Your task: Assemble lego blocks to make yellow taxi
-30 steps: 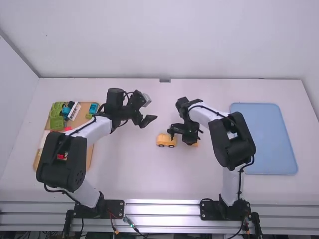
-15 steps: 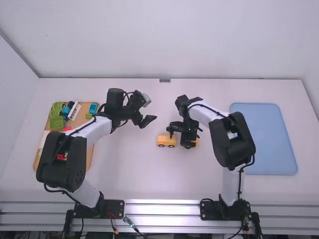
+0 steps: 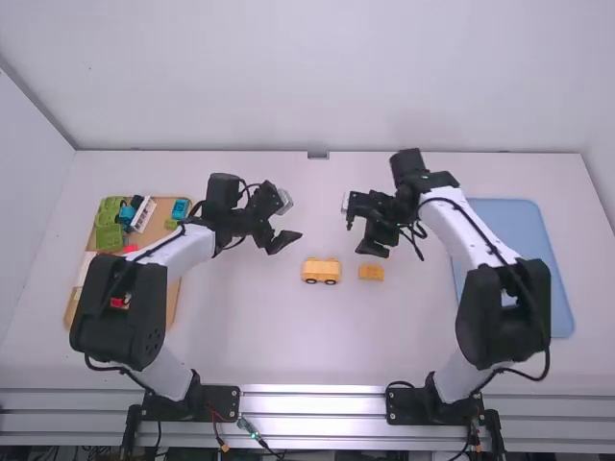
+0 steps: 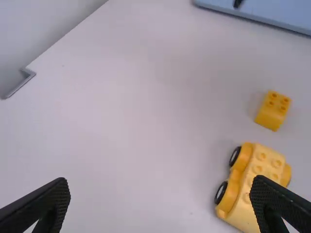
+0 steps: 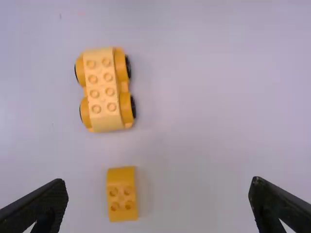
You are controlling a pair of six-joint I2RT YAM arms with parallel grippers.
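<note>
Now that the right gripper [image 5: 159, 188] has backed away, jaws released, the yellow sloped brick [image 5: 122, 194] lies near the yellow wheeled base [image 5: 103, 90], apparently awaiting attachment; the left gripper [image 4: 161, 188] gapes empty

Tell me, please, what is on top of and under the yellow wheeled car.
The yellow wheeled car has only bare studs on top; what lies beneath it is hidden.
</note>
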